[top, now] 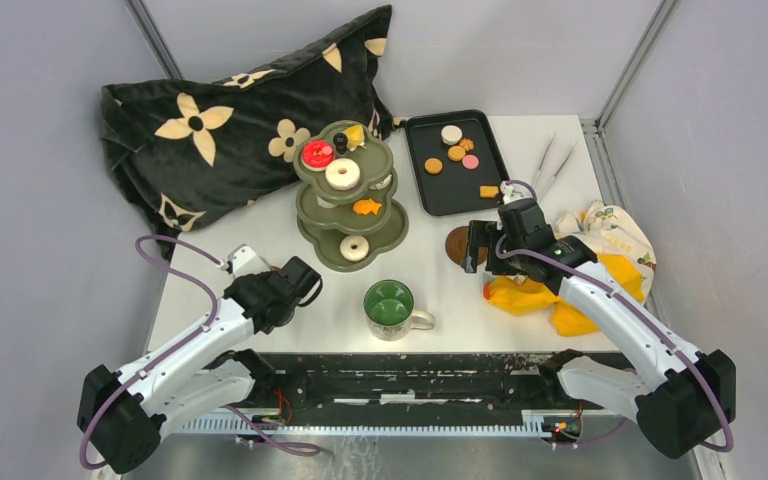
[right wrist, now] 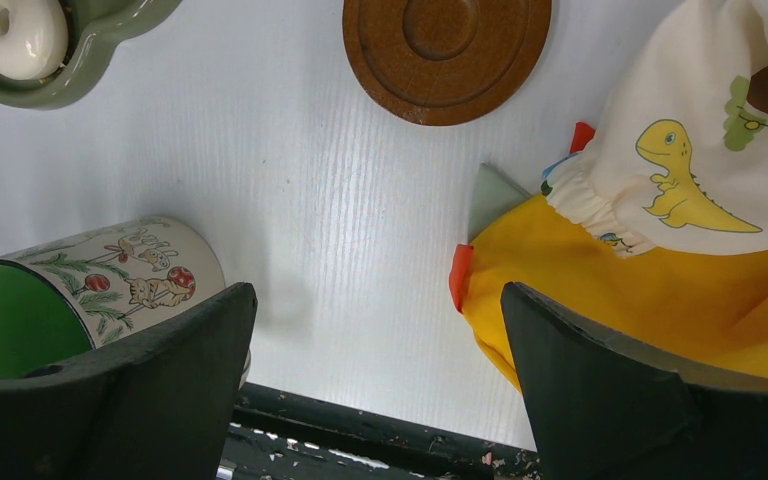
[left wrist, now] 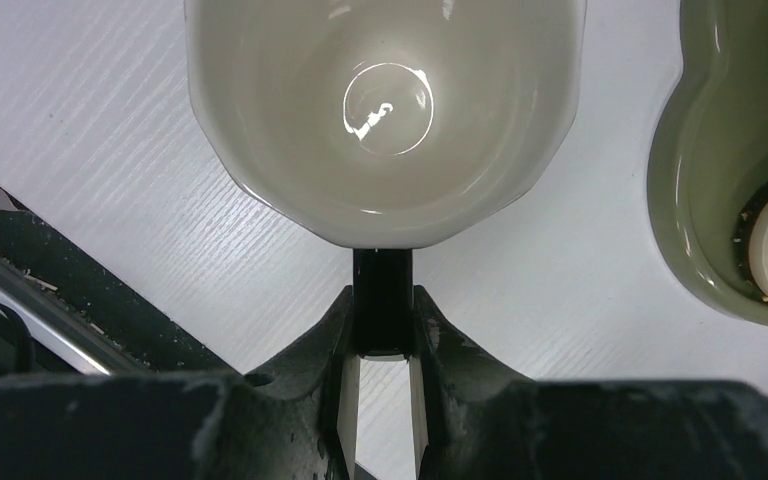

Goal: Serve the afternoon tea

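While the left gripper (left wrist: pixel 384 312) is pinching a dark tab on the cream cup (left wrist: pixel 380 110), near the stand (top: pixel 388 238) on its left, the right gripper (right wrist: pixel 380 350) is hovering spread near the saucer (right wrist: pixel 447 50), right of the stand; the cup is probably about to be let go where it is.

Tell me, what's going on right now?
Left gripper shut on cream cup. Right gripper open, near brown saucer. Green mug not on saucer. Yellow cloth close by.

Olive-green stand (top: pixel 392 236), brown saucer (right wrist: pixel 447 55), green-lined mug (top: pixel 390 303), cream cup (left wrist: pixel 380 100) — yellow cloth (top: pixel 530 295), black pillow (top: pixel 220 110) with cream flowers.
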### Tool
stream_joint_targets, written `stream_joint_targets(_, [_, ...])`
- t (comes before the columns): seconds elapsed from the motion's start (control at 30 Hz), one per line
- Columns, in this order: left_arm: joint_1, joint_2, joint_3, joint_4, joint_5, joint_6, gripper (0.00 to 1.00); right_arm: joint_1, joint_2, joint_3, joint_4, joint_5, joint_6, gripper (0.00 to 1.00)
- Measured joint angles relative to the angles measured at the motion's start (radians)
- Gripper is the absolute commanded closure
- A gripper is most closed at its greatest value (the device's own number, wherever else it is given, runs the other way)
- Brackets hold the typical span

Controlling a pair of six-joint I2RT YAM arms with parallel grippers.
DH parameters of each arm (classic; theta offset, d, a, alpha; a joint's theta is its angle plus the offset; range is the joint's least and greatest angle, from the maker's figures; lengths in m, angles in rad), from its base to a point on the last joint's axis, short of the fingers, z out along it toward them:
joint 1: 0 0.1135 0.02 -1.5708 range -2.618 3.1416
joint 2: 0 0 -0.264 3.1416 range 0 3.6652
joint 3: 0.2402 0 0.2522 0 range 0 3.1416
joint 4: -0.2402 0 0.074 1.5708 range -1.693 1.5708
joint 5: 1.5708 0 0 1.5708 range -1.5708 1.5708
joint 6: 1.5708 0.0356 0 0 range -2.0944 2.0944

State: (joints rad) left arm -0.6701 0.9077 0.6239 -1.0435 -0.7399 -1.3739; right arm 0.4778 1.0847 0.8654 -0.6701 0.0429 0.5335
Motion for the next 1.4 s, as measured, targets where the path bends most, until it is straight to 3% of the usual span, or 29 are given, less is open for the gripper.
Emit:
stream_joint_targets(0.47, [0.0,0.0,0.0,0.014,-0.013,-0.01,0.51,0.0,-0.033,-0.006,-0.006,0.0,0.0,0.01])
stream_joint_targets(0.83, [0.0,-0.008,0.038,0.02,-0.019,-0.009,0.37,0.0,-0.027,-0.013,-0.022,-0.001,0.0,0.01])
stream_joint_targets(0.93, [0.0,-0.018,0.084,0.019,-0.017,0.008,0.32,0.0,-0.005,-0.013,-0.02,0.003,0.0,0.1])
stream_joint_targets(1.0, [0.0,-0.021,0.135,0.017,-0.011,0.033,0.3,0.0,0.033,-0.013,-0.015,0.011,-0.002,0.27])
stream_joint_targets(1.13, [0.0,-0.023,0.232,0.021,0.011,0.095,0.25,0.0,0.129,-0.012,0.01,0.036,-0.008,0.49])
stream_joint_targets(1.27, [0.0,-0.046,0.29,0.022,0.039,0.167,0.24,0.0,0.254,0.014,0.038,0.048,-0.018,0.77])
stream_joint_targets(1.4, [0.0,-0.081,0.315,0.023,0.043,0.219,0.24,0.0,0.367,0.061,0.082,0.056,-0.028,0.89])
